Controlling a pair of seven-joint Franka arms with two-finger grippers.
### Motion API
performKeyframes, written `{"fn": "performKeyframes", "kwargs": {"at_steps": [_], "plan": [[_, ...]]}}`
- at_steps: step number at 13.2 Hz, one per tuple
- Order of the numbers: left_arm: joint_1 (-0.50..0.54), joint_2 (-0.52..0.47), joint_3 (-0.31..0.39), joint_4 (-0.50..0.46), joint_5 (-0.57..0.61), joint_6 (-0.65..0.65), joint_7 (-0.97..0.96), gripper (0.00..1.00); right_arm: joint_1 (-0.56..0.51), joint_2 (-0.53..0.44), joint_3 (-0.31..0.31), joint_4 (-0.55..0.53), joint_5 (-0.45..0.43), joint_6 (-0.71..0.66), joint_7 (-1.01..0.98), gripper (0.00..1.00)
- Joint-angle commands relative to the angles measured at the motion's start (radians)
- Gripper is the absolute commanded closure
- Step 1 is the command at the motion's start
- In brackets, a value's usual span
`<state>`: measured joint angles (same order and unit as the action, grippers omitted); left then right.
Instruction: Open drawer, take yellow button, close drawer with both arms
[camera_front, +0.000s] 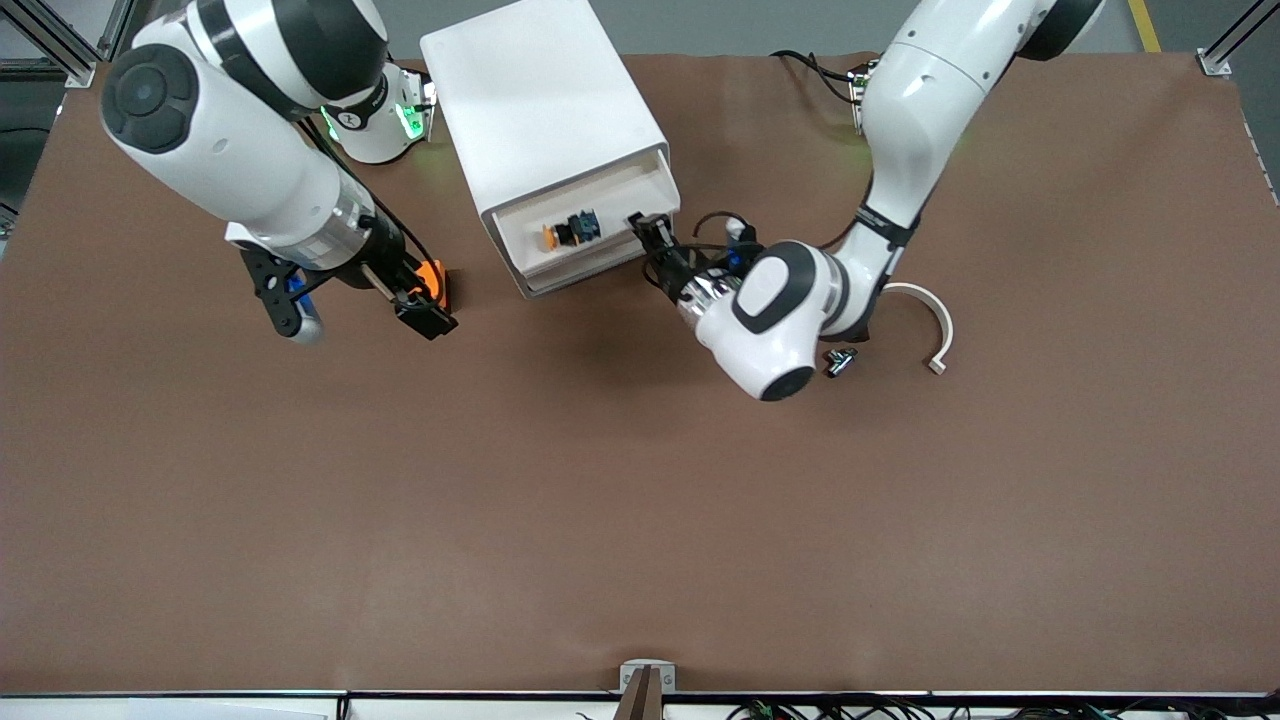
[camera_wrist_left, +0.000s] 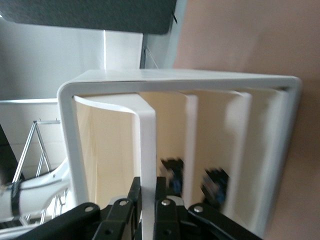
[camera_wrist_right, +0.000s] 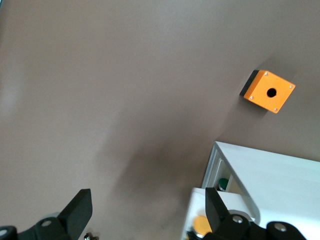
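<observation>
We find the drawer (camera_front: 590, 235), upper centre of frame, slid out of the cabinet (camera_front: 540, 110), its thin front lip pinched by the left gripper (camera_front: 645, 232). The button (camera_front: 572, 232) lies inside: light, hard, small, likely slippery; we judge gripping across the black body safest. The right gripper (camera_front: 350, 310), jaws wide apart and holding nothing, hangs over the desk (camera_front: 640, 520) by the orange box (camera_front: 432, 282).

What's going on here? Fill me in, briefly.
The left end effector is shut on the edge of the top drawer, which stands pulled out of the white cabinet. The orange-capped button lies in it, not yet taken. The right end effector hangs open over the table beside the orange box.
</observation>
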<state>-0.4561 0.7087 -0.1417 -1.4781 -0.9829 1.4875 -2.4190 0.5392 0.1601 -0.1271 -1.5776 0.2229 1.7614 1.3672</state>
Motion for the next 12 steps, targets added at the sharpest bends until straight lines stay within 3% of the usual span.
{"fn": "performKeyframes", "kwargs": {"at_steps": [1,4,5,6,7,12], "plan": [[0.077,0.047,-0.003,0.096,-0.014,-0.021,0.063,0.98,0.039,0.03,-0.009,0.025,0.016,0.023,0.062,0.0],[0.085,0.071,-0.003,0.127,-0.014,-0.006,0.083,0.85,0.087,0.042,-0.009,0.018,0.016,0.05,0.113,0.0],[0.094,0.069,-0.003,0.125,-0.014,-0.006,0.083,0.61,0.103,0.052,-0.009,0.018,0.016,0.062,0.124,0.0],[0.097,0.064,-0.003,0.124,-0.01,-0.015,0.08,0.07,0.12,0.056,-0.009,0.016,0.016,0.075,0.151,0.0],[0.1,0.058,-0.003,0.124,-0.007,-0.021,0.081,0.01,0.134,0.065,-0.009,0.016,0.016,0.084,0.171,0.0],[0.146,0.049,0.001,0.156,0.107,-0.075,0.084,0.01,0.206,0.082,-0.011,-0.03,0.009,0.145,0.253,0.0]]}}
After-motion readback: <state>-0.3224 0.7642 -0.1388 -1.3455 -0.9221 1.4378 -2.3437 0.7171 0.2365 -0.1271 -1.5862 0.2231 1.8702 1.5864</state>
